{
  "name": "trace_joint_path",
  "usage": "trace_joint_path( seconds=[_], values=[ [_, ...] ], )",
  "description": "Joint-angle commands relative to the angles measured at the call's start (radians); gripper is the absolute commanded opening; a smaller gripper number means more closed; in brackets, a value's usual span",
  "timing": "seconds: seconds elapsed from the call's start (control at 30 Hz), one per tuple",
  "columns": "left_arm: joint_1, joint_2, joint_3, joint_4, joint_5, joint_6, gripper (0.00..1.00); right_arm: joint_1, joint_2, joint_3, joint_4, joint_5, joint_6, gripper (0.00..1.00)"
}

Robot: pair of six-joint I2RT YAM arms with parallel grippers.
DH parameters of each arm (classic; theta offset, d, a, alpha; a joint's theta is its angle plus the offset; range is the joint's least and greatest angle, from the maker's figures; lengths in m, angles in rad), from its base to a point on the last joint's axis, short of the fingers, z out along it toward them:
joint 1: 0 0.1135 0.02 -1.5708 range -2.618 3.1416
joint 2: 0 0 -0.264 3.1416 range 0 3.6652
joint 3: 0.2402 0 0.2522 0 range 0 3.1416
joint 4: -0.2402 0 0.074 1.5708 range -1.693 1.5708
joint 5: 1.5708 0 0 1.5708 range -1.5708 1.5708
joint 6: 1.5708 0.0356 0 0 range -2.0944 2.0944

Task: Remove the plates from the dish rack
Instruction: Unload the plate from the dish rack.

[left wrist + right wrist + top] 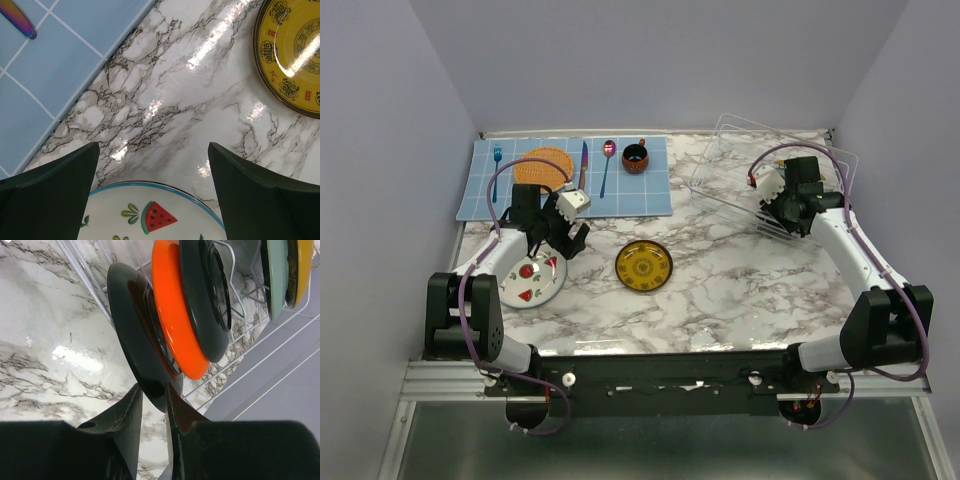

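A white plate with red wedges (532, 280) lies flat on the marble table at the left. My left gripper (560, 250) hovers open over its far rim, and the wrist view shows the plate (150, 215) between and below the spread fingers of the gripper (152, 150). A mustard-yellow plate (643, 266) lies flat mid-table, and it also shows in the left wrist view (292, 50). The white wire dish rack (740, 150) stands at the back right. My right gripper (152, 395) is shut on the rim of a glossy black plate (132, 330) standing in the rack beside an orange-red plate (172, 315).
Behind the orange-red plate stand another black plate (200, 295), a pale green one (275, 275) and a yellow one (297, 270). A blue mat (570, 195) at the back left holds an orange woven disc (545, 165), a fork, a knife, a spoon and a dark cup (635, 158).
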Motion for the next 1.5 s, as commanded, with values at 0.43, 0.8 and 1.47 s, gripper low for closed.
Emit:
trace_joint_path(
  seconds=[0.43,0.8,1.47],
  values=[
    [-0.007,-0.034,-0.019,-0.002,-0.001,0.013,0.99,0.0,-0.031,-0.004,-0.065,0.021,0.006,0.01],
    [-0.007,-0.038,-0.005,-0.01,0.01,0.007,0.99,0.0,-0.122,0.116,-0.176,0.01,0.009,0.01],
    [-0.007,-0.05,-0.016,-0.008,0.014,0.004,0.99,0.0,-0.159,0.271,-0.205,-0.013,0.039,0.01]
  ],
)
